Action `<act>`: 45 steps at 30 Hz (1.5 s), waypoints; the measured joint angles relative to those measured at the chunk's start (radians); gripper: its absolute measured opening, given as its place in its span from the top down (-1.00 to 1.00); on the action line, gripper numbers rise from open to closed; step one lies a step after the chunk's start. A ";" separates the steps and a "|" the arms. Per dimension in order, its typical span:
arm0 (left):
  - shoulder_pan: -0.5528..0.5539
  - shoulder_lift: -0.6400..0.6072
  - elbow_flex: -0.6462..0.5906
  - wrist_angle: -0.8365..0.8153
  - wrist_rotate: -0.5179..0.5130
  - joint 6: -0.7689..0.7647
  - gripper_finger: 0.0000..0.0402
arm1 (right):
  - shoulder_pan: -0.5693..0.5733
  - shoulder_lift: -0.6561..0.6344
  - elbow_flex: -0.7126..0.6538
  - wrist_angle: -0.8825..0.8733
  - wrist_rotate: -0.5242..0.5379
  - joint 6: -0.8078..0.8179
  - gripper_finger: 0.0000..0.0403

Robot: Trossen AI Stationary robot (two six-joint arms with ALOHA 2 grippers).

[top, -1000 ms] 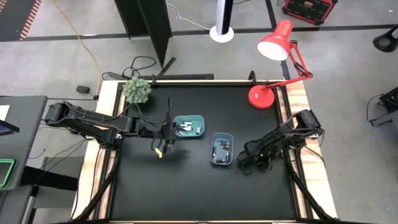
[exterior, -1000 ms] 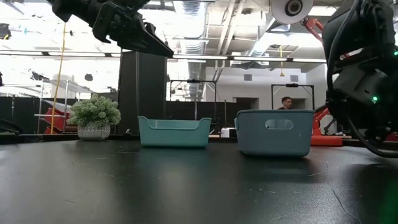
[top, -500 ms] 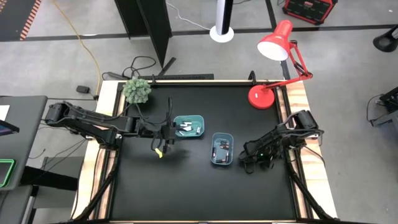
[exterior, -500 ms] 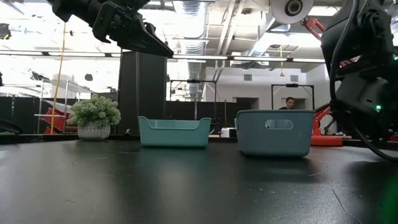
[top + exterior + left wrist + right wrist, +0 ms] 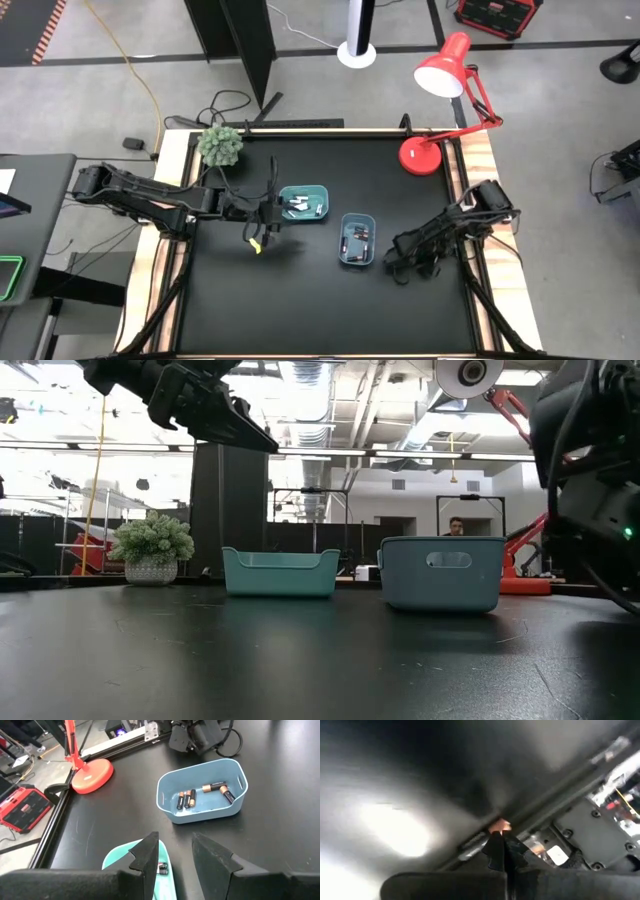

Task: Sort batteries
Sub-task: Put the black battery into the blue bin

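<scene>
- High view: left claw [image 5: 270, 212] beside teal plastic tray [image 5: 303, 202]; right claw [image 5: 398, 262] low, right of blue plastic tray [image 5: 357, 239]; small cylindrical batteries [image 5: 298, 207] in both.
- Left wrist view: prongs apart, empty.
- Right wrist view: tips pressed together.

This is a robotics lab or workshop in an open industrial hall. The floor [image 5: 330, 95] around the table [image 5: 330, 300] is bare grey concrete crossed by loose cables [image 5: 140, 80], and the low view shows an unfinished ceiling with exposed ducts [image 5: 330, 390] and strip lights. The black table sits in a frame of metal rails [image 5: 300, 125], with 2 dark arms mounted at its sides. A red desk lamp [image 5: 440, 75], a small potted plant [image 5: 221, 146] and a red equipment case [image 5: 497, 15] stand about, and a person [image 5: 457, 527] shows far back in the hall.
</scene>
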 joint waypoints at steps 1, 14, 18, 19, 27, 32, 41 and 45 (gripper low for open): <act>0.000 0.000 0.000 0.001 0.000 0.000 0.44 | 0.006 0.000 0.015 0.001 0.001 0.000 1.00; 0.000 0.000 0.000 0.006 0.000 0.000 0.44 | 0.057 0.000 0.051 -0.056 0.013 0.018 1.00; 0.000 0.000 0.000 0.006 0.000 -0.001 0.44 | 0.067 -0.001 0.026 -0.020 -0.016 0.015 1.00; 0.000 0.000 0.000 0.006 0.000 -0.001 0.44 | 0.073 -0.001 0.021 -0.003 -0.027 0.015 1.00; 0.000 0.000 0.000 0.003 0.000 0.000 0.44 | 0.105 -0.001 0.011 -0.014 -0.074 0.018 1.00; 0.000 0.000 0.000 0.000 0.000 0.000 0.44 | 0.125 -0.003 -0.017 0.059 -0.114 0.026 1.00; 0.000 0.000 0.000 0.004 0.000 0.000 0.44 | 0.133 -0.001 0.048 0.091 -0.147 0.005 1.00; 0.000 0.000 0.000 0.005 0.000 0.000 0.44 | 0.145 0.000 0.097 0.049 -0.072 0.011 1.00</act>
